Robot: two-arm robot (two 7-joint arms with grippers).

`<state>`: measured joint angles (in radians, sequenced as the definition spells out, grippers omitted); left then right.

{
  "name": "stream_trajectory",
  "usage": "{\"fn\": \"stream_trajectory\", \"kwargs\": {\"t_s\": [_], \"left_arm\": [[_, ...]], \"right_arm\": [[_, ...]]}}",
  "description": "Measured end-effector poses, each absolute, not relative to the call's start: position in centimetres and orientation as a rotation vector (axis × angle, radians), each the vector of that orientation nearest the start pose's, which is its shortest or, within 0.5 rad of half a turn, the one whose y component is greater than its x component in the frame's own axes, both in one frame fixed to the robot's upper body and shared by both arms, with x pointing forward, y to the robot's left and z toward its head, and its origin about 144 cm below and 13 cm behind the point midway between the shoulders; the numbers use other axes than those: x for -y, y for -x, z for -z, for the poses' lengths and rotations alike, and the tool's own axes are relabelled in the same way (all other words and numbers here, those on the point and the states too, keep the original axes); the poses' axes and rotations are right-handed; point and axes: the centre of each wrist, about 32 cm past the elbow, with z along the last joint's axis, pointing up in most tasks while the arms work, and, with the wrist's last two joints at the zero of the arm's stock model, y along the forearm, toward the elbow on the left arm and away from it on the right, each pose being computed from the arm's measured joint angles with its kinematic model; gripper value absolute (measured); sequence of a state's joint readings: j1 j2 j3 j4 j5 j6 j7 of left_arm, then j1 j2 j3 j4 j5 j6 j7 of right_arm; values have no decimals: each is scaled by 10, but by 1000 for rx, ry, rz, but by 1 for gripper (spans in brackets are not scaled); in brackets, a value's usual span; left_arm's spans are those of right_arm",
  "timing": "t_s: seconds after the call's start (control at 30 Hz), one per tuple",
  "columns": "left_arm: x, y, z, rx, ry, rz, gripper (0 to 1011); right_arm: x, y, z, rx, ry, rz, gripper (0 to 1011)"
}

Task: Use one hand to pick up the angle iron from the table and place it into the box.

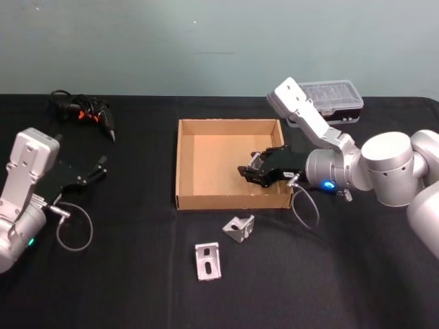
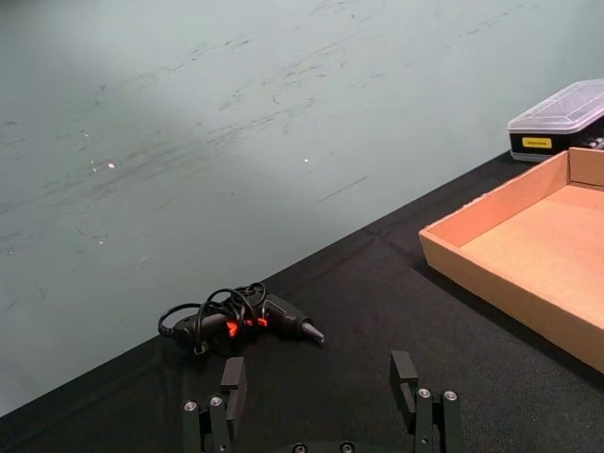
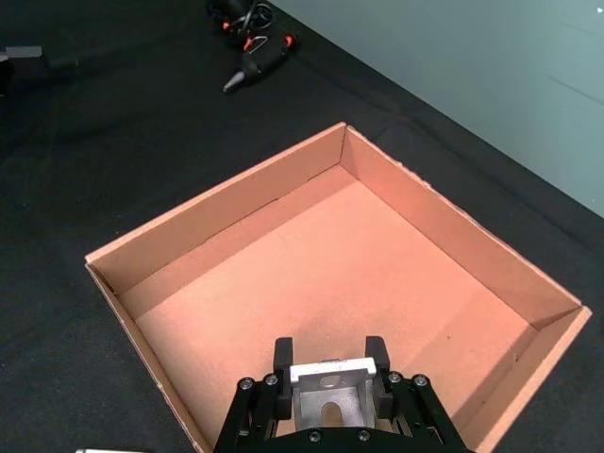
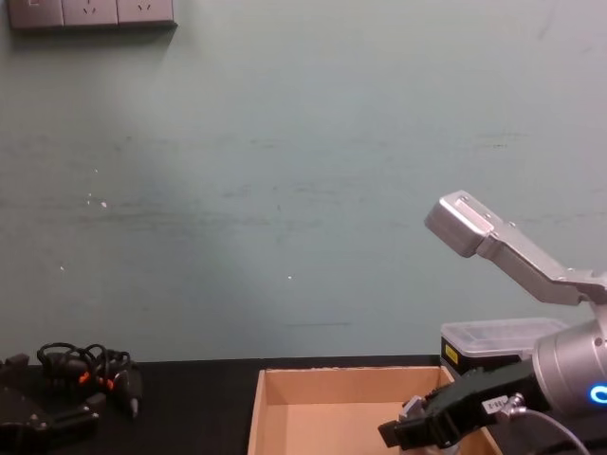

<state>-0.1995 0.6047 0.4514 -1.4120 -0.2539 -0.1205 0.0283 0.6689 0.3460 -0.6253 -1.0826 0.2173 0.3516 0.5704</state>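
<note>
Held angle iron (image 3: 310, 401): clamped between the closed jaws of the right gripper (image 3: 329, 357), which hangs above the floor of the box (image 1: 230, 201) near its near-right corner; not yet set down.
Handling: it looks like a small, rigid metal bracket, light for the arm, with smooth faces that could slip. The squeeze across its two side edges seems a sound hold, and a short drop onto cardboard should not harm it.
Second angle iron (image 1: 239, 228): on the table (image 1: 137, 288), just in front of the box's near wall.
Third angle iron (image 1: 208, 261): lying flat, closer to the table's near edge.
Left gripper (image 2: 319, 377): parked near the table's left edge, jaws apart, holding nothing.
Surface: flat, matte black, so the silver parts stand out.
Box: shallow tan cardboard with low walls, in mid-table.
Room: a pale green wall (image 4: 285, 190) runs behind the far edge, with sockets (image 4: 90, 11) high up. A black corded tool (image 1: 86, 113) lies towards the far-left corner, and a clear-lidded case (image 1: 333, 101) towards the far-right.
</note>
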Motion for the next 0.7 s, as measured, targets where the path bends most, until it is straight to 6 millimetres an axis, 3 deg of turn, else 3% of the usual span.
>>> {"fn": "stream_trajectory", "kwargs": {"t_s": [0.37, 0.7], "left_arm": [[-310, -489, -1140, 285, -304, -1248, 1000], [-310, -489, -1140, 285, -305, -1248, 1000]], "right_arm": [[223, -610, -1203, -64, 564, 708, 484], [226, -606, -1202, -46, 531, 736, 794]]}}
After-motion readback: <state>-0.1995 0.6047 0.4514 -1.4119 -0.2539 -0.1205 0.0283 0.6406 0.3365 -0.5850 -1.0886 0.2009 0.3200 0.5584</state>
